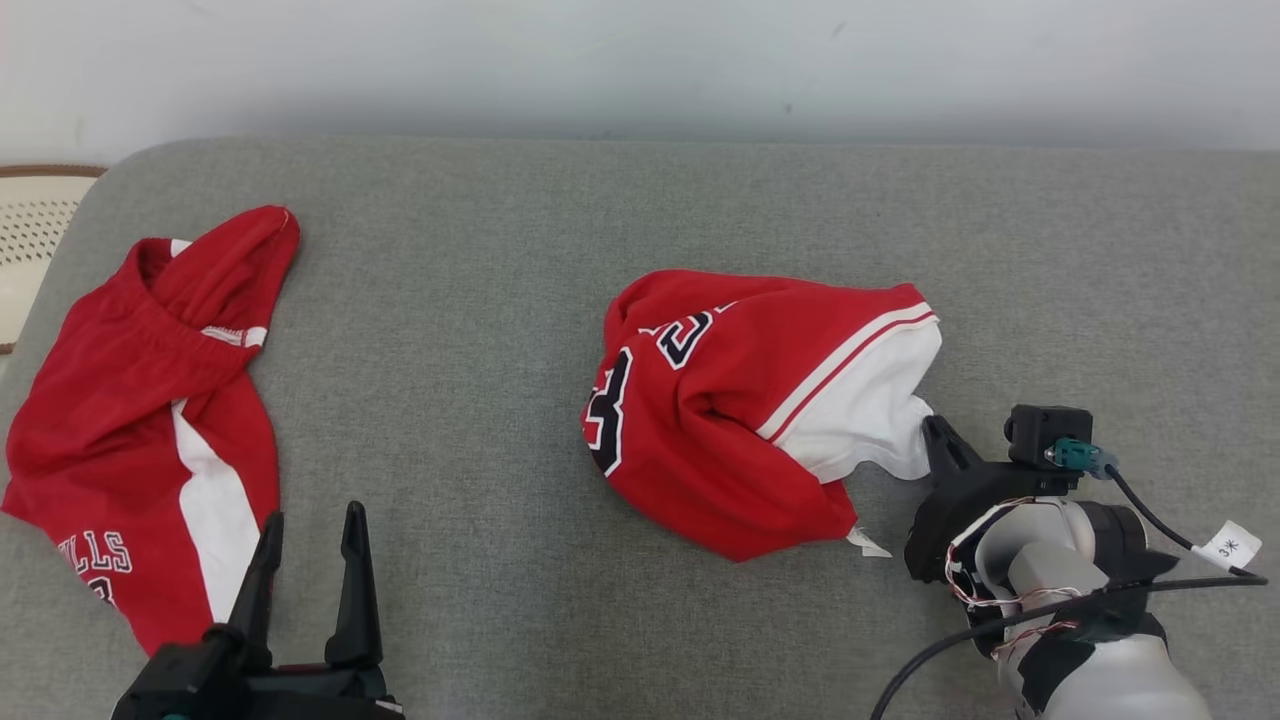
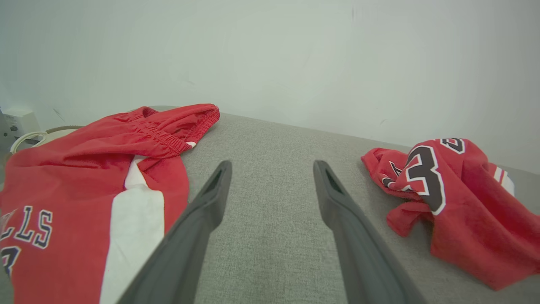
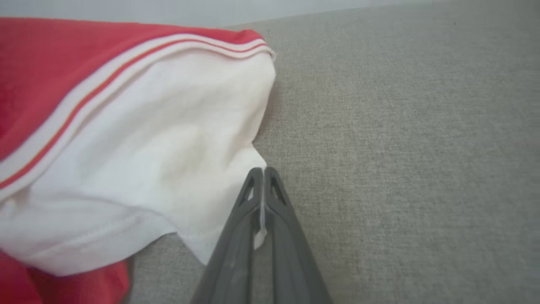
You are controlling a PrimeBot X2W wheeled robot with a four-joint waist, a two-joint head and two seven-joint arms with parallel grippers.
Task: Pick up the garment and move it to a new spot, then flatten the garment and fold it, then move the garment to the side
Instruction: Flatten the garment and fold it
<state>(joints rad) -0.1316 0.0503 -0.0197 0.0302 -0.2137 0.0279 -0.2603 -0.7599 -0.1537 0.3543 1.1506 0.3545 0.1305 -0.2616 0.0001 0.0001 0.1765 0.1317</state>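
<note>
surface: grey fabric pad [image 1: 480,420] | on it: red shorts [image 1: 130,400] left; crumpled red jersey [image 1: 720,420] centre-right

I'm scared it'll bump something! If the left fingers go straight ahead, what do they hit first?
Probably the bare grey cushion, between the red shorts and the red jersey; depth is hard to judge.

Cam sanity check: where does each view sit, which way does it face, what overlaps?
Head: on the head, looking forward and down at the grey pad; open left gripper lower left, right gripper shut on the jersey.
Left wrist: on that wrist, looks along its open fingers across the pad toward the wall; shorts left, jersey right.
Right wrist: on that wrist, looks along its shut fingers at the jersey's white edge.
Shared: all three see the jersey; head and left wrist both see the shorts.
</note>
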